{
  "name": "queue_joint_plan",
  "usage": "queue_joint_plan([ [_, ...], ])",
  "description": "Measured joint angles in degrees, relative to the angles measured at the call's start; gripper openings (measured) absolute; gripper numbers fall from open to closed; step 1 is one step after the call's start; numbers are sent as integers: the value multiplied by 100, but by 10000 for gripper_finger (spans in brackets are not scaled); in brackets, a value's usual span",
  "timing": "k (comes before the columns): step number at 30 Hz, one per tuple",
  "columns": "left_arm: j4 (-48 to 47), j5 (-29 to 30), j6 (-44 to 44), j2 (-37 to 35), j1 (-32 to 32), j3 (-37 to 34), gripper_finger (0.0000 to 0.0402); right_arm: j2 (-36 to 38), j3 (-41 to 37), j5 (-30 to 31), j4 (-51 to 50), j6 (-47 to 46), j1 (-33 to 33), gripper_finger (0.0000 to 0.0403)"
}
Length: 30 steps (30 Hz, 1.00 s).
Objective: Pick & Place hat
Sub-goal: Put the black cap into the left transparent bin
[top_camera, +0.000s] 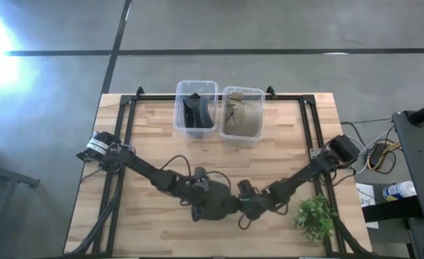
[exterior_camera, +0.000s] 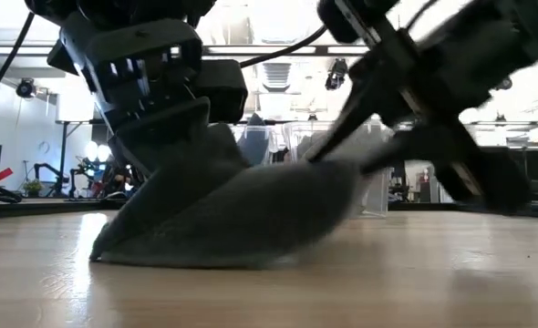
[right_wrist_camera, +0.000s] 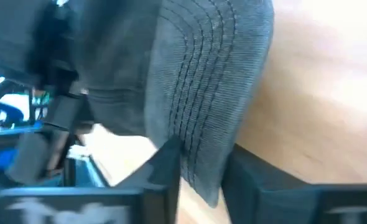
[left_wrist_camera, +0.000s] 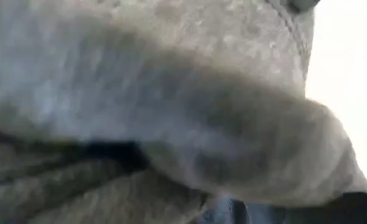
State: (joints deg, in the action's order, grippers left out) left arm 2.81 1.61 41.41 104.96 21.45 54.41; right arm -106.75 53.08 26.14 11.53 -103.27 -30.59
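Observation:
A dark grey hat [top_camera: 218,206] lies near the table's near edge, between both arms. In the low view the hat [exterior_camera: 242,219] rests with its underside on the wood, and its left part rises into my left gripper [exterior_camera: 164,128]. My right gripper [right_wrist_camera: 199,165] comes in from the right, shut on the hat's stitched brim. The left wrist view is filled with the hat's grey cloth [left_wrist_camera: 171,93], which hides that gripper's fingers. My left gripper comes down from above onto the hat's raised crown cloth [exterior_camera: 201,137] on its left side. The cloth is drawn up into it while the rest lies on the table; the fingers themselves are hidden. My right gripper pinches the brim's edge [right_wrist_camera: 202,149] between its two fingers [right_wrist_camera: 165,168]. It slants in from the table's right. The brim end [exterior_camera: 342,173] is raised off the wood.
Two clear bins stand at the far edge: the left bin [top_camera: 177,108] holds a dark hat, the right bin [top_camera: 261,108] a tan one. A small green plant [top_camera: 316,216] sits at the near right corner. Bare wood lies between the hat and the bins.

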Motion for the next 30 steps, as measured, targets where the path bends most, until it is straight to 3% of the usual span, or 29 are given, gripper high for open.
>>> queue_joint_plan([
  [4, -175, 161, -18, -134, 7, 49, 172, 293, 4, -217, 117, 650, 158, 22],
  [8, -769, 860, -63, -719, -2, 100, 172, 875, 5, -193, -761, 1017, 264, 15],
  [13, -1672, 1523, -236, -2036, -7, 81, 172, 2012, -11, 222, -1898, 1490, 440, 14],
  [19, -2153, 2424, -180, -3827, 83, 81, 172, 3158, 249, 904, -1916, 3111, 1129, 13],
  [24, -2619, 3779, 24, -4978, 232, 74, 172, 3352, 1004, 806, -1899, 4874, 1977, 13],
  [30, -2981, 4251, -104, -5558, 251, 69, 172, 2842, 2130, -122, -2175, 6139, 3261, 13],
])
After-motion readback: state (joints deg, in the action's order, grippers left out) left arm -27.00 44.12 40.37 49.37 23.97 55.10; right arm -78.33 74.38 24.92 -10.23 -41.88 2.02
